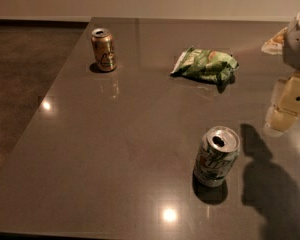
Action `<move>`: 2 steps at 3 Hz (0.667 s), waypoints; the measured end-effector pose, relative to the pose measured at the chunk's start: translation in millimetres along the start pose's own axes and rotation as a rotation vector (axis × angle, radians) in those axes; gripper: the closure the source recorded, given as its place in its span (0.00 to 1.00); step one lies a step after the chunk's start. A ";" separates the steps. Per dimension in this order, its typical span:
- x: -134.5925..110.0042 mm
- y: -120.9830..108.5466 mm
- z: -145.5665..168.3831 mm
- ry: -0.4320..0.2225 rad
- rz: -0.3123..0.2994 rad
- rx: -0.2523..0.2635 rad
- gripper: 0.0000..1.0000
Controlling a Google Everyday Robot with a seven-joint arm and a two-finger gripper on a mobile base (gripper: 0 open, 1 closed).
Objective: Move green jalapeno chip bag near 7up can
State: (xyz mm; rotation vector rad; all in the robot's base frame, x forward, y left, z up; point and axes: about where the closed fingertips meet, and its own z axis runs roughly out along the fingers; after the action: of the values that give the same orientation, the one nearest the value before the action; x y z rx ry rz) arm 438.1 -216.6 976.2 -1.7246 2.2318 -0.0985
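Note:
The green jalapeno chip bag [205,64] lies flat on the dark table [115,144], toward the back and right of centre. The 7up can [216,155] stands upright nearer the front, below the bag, with its top opened. My gripper [289,106] hangs at the right edge of the view, above the table, to the right of both the bag and the can. It holds nothing that I can see and touches neither object. Its shadow falls on the table right of the can.
A gold-brown can [104,49] stands upright at the back left of the table. The table's left edge runs diagonally, with dark floor [20,74] beyond it. A wall runs along the back.

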 end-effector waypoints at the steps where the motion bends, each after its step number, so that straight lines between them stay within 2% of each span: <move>1: 0.0 -0.1 0.0 0.000 0.000 0.000 0.00; 2: 0.1 -30.5 5.0 -0.047 0.052 0.017 0.00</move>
State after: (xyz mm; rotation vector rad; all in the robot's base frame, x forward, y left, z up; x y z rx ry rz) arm 468.0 -224.3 979.0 -1.6414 2.2332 -0.0644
